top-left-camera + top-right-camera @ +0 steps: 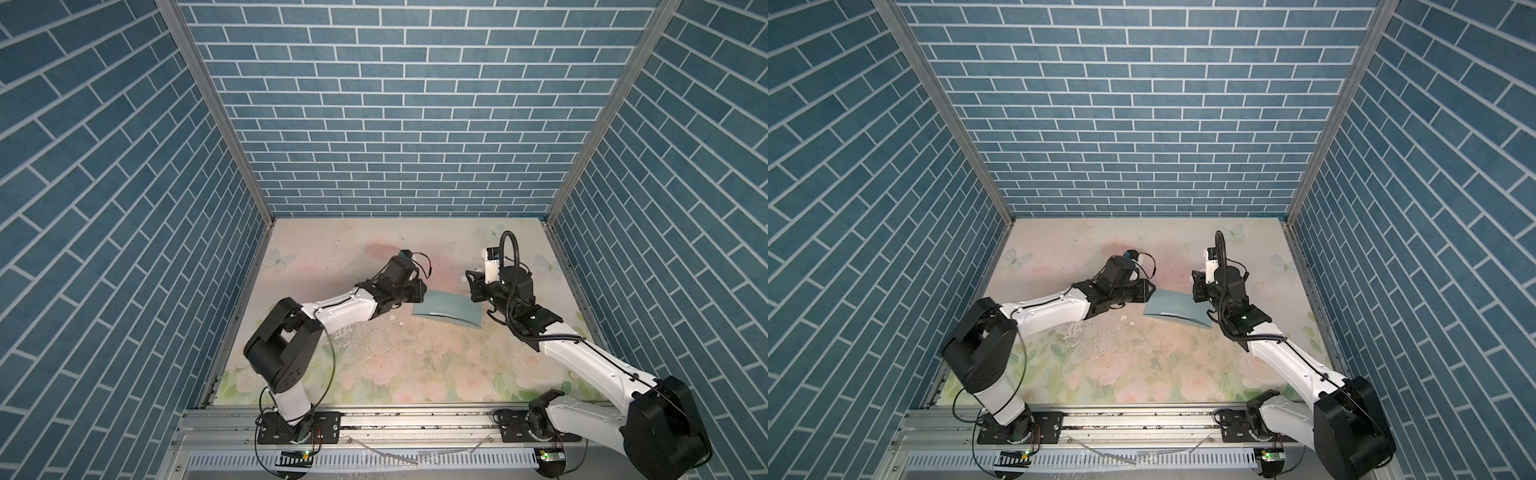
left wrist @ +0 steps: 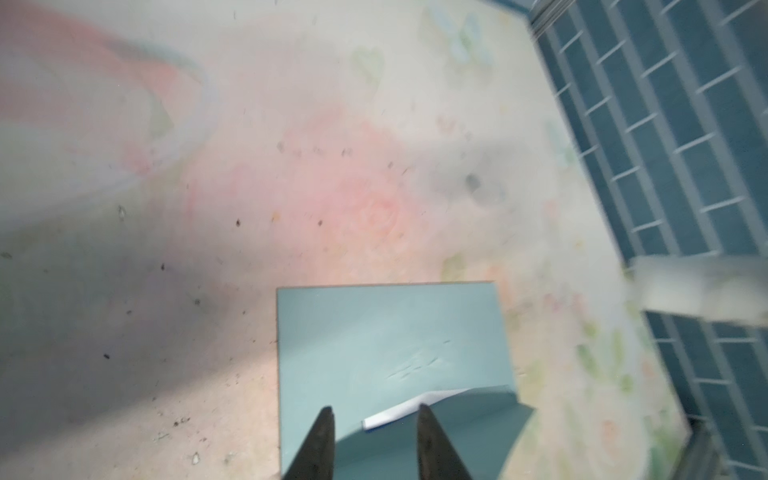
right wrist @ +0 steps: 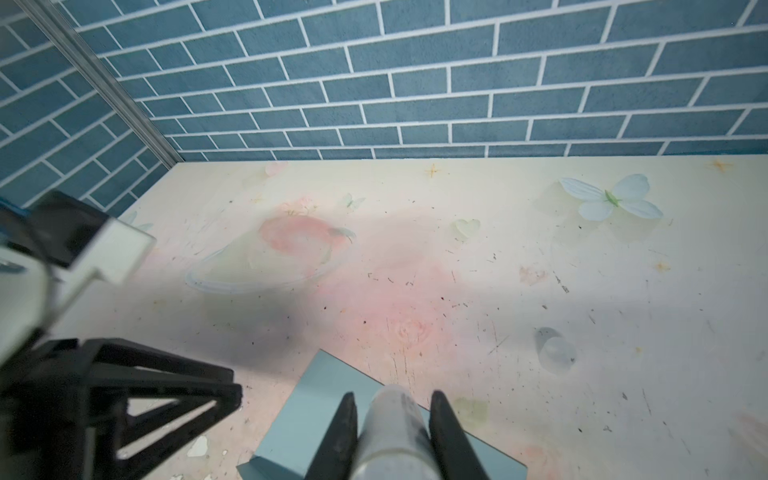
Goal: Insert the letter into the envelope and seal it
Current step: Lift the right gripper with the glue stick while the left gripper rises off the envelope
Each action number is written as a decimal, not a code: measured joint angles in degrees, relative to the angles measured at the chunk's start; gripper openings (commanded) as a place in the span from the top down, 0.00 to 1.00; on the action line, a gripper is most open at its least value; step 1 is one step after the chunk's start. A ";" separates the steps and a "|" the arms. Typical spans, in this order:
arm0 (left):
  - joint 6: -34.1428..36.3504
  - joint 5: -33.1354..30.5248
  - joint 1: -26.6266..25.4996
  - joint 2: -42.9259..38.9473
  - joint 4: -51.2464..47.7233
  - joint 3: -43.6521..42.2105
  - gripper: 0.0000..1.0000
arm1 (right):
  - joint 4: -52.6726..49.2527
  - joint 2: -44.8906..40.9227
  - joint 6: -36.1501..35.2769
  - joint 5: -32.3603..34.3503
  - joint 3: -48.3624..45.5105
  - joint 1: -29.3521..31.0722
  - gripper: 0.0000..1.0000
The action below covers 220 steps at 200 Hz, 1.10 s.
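The envelope (image 1: 446,309) (image 1: 1177,309) lay on the counter (image 1: 374,357) between the two sets of jaws, plain teal, its long edge nearest the arms' bases bowed up a little. The left jaws hung just over one short end of it, spread apart with nothing between the dark fingertips (image 2: 328,419). Right beneath them the flap was folded over. A white sliver of paper, by the look of it the letter (image 2: 390,413), peeked out from under that fold, and the rest of the sheet was hidden.

At the other end the right jaws were closed on a pale grey stick (image 3: 392,428). Its rounded tip sat about level with the black fingertips (image 3: 347,415) and pointed over an edge of the envelope. I could not tell whether it touched the paper.

Beyond the right jaws the counter ran on, scuffed and speckled, past a printed pale blue butterfly (image 3: 611,201) to the blue brick-pattern wall (image 3: 415,83).
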 measured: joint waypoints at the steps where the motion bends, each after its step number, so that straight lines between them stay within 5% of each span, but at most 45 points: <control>1: -0.02 0.13 0.07 -0.22 0.13 -0.02 0.54 | 0.15 0.00 0.00 -0.04 0.00 0.00 1.00; 26: -6.93 3.15 2.56 -6.10 7.17 -2.51 0.35 | 5.60 -0.04 0.07 -1.79 -0.15 -0.09 1.00; 80: -30.51 8.17 4.94 -8.02 20.81 -9.25 0.11 | 26.49 3.39 0.92 -6.64 -2.71 -0.15 1.00; 151: -63.23 10.95 5.16 -0.98 48.37 -11.08 0.10 | 50.16 14.51 -1.01 -12.96 -4.61 -0.13 1.00; 220: -74.64 10.47 4.57 2.45 56.72 -11.10 0.10 | 59.60 19.85 -1.73 -15.26 -4.61 0.39 1.00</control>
